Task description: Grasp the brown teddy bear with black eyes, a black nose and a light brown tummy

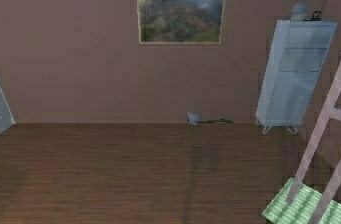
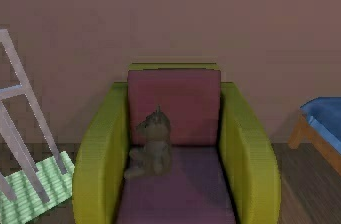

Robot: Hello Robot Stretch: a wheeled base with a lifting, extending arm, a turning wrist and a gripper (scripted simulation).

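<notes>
Wooden floor (image 1: 128, 170) carries a green striped mat (image 2: 36, 186) and a pale leaning frame (image 2: 8, 90), then a yellow-green armchair (image 2: 248, 150) where the brown teddy bear (image 2: 151, 147) sits upright on the purple seat against the backrest, with a blue bed (image 2: 338, 120) beyond; I cannot tell the fingers' state.

At 3 o'clock bed (image 2: 338, 118) cut by edge, at 6 o'clock armchair (image 2: 93, 160) front cropped, teddy bear (image 2: 151, 148) face too small to resolve
</notes>
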